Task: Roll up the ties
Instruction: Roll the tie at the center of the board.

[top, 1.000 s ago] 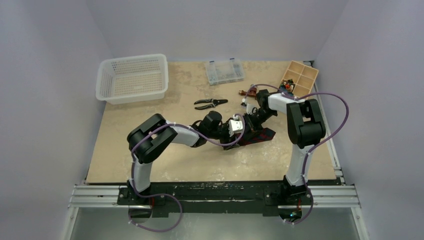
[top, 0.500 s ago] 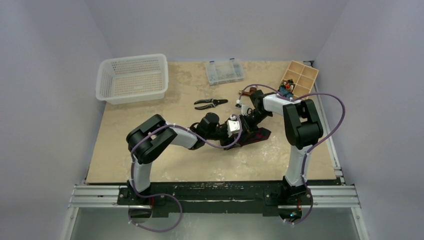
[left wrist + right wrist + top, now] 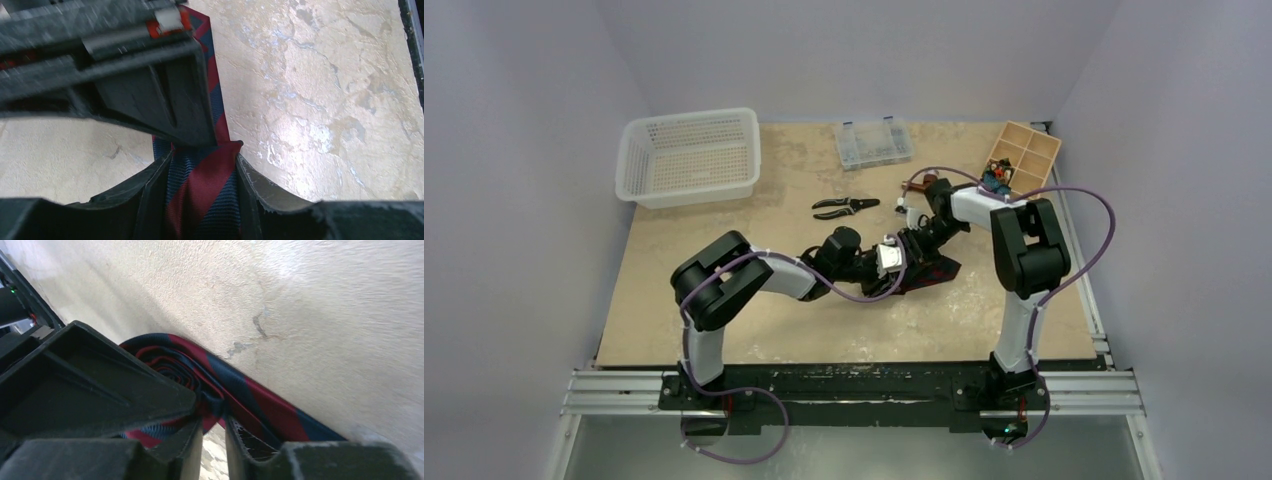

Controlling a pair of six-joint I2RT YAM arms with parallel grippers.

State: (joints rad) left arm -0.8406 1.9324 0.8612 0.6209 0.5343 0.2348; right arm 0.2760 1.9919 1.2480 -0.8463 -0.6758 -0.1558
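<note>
One tie [image 3: 938, 270], navy with dark red stripes, lies bunched at mid table between both grippers. In the left wrist view the tie [image 3: 197, 200] fills the gap of my left gripper [image 3: 204, 159], and both fingers press on its sides. My left gripper [image 3: 904, 264] reaches in from the left. My right gripper [image 3: 915, 247] comes down from behind. Its jaws [image 3: 214, 424] stand a narrow slit apart with table showing through. A fold of the tie [image 3: 260, 402] sits just at their tips, and its rolled end [image 3: 167, 365] coils beside them.
A white mesh basket [image 3: 689, 155] stands at the back left. Black-handled pliers [image 3: 844, 206] lie behind the grippers, with a clear plastic box [image 3: 873, 142] further back. A wooden compartment tray [image 3: 1024, 155] sits at the back right, next to the right arm's elbow.
The left jaws have closed in on the tie. The right jaws have parted slightly. Both grippers and the tie bundle have shifted a little to the left.
</note>
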